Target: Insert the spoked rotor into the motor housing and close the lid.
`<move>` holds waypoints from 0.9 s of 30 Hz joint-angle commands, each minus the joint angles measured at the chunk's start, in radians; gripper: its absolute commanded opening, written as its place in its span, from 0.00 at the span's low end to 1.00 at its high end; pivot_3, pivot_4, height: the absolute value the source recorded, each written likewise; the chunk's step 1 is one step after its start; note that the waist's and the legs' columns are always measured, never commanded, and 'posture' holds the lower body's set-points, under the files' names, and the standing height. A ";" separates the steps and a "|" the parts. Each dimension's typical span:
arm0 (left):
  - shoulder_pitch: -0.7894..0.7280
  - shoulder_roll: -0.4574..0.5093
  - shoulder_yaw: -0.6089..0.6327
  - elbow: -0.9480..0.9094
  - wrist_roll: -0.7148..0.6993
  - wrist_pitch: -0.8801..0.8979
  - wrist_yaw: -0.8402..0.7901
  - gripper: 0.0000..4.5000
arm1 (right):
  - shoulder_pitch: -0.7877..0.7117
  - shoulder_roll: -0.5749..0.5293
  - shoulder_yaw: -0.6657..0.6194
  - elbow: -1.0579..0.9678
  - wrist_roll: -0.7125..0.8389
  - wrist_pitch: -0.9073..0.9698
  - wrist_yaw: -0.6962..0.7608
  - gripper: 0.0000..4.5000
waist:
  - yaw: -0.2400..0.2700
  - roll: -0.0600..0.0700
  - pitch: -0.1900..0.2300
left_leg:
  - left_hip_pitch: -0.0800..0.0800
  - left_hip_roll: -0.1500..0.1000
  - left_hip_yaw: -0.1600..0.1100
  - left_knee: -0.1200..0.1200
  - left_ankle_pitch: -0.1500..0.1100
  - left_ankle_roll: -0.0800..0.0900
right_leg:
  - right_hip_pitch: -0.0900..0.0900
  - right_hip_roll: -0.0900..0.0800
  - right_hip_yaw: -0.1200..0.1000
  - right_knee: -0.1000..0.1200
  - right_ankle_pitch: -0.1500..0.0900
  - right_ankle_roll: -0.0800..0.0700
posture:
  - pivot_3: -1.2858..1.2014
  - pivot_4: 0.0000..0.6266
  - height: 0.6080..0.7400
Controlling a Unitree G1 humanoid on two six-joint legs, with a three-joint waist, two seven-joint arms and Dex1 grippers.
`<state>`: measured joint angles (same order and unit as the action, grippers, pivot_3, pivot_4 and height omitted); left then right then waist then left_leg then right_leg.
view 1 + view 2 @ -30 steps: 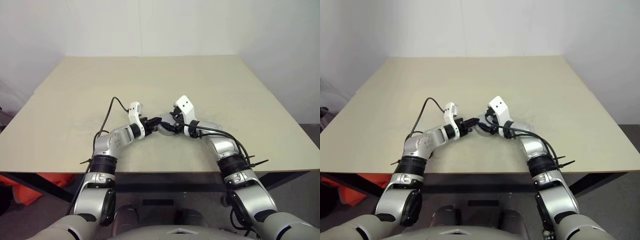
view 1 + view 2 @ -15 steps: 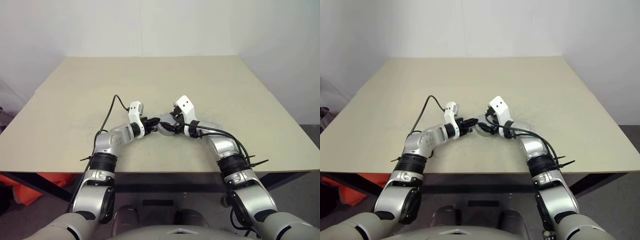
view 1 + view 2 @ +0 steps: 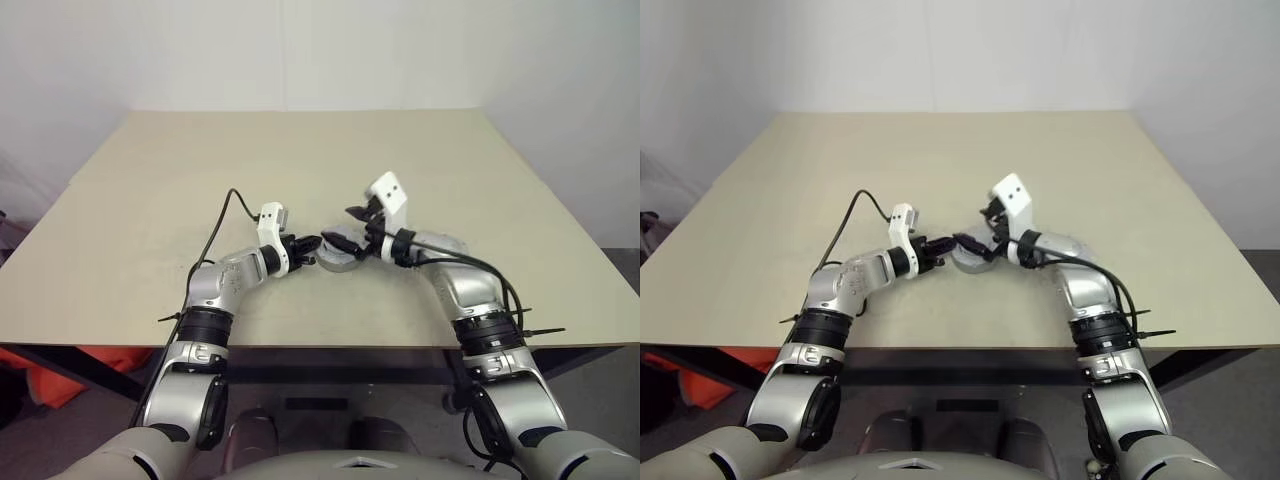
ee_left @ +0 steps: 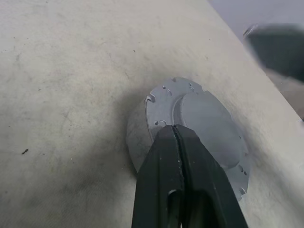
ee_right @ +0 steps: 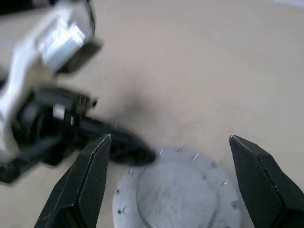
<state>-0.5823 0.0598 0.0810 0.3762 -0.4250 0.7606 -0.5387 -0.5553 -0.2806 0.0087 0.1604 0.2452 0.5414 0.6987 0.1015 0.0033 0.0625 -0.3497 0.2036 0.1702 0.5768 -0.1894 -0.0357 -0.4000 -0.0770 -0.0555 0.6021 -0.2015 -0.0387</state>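
The motor housing (image 3: 338, 258) is a squat silver round part on the table in front of me, and a flat silver lid (image 4: 204, 126) covers its top. The spoked rotor is hidden. My left gripper (image 3: 313, 243) is shut, its fingertips (image 4: 173, 132) resting against the lid's near rim. Just above and to the right of the housing hangs my right gripper (image 3: 346, 227). It is open wide with nothing between its fingers (image 5: 95, 180). The right wrist view looks down on the lid (image 5: 178, 192) and on the left gripper (image 5: 126, 142) beside it.
The beige table (image 3: 150, 190) stretches far to the back and to both sides of the housing. A black cable (image 3: 222, 215) loops up from my left wrist. The table's front edge (image 3: 330, 345) runs close below both forearms.
My right gripper has let go of the housing, opened wider and lifted up and to the right. The left gripper stays shut in the same place.
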 commanded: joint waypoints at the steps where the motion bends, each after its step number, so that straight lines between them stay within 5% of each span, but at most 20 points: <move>1: 0.015 -0.011 -0.035 0.000 0.003 0.031 -0.004 0.00 | -0.046 -0.011 -0.126 0.016 0.081 0.189 -0.103 0.99 | 0.000 0.000 0.000 | 0.000 0.000 0.000 0.000 0.000 0.000 | 0.000 0.000 0.000 0.000 0.000 0.000 | 0.52 0.00 1.00; 12: 0.023 -0.015 -0.040 -0.014 0.007 0.026 0.000 0.00 | -0.048 -0.003 -0.399 0.037 0.314 0.727 -0.226 0.99 | 0.004 0.000 0.000 | 0.000 0.000 0.000 -0.002 0.000 -0.001 | 0.000 0.000 0.000 0.000 0.000 0.000 | 0.52 0.00 1.00; 27: 0.020 -0.007 -0.037 -0.016 0.016 0.013 0.007 0.00 | -0.032 0.140 -0.434 0.168 0.377 0.727 -0.264 0.99 | 0.004 0.001 0.000 | 0.003 0.000 0.000 -0.005 0.002 -0.003 | 0.001 0.000 0.000 -0.001 -0.001 0.001 | 0.52 0.00 1.00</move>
<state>-0.5739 0.0620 0.0742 0.3578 -0.4150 0.7591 -0.5323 -0.5723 -0.1761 -0.4328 0.2851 0.5951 1.2763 0.4350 0.1060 0.0039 0.0622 -0.3465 0.2036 0.1706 0.5718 -0.1874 -0.0393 -0.3991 -0.0769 -0.0555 0.6009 -0.2025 -0.0373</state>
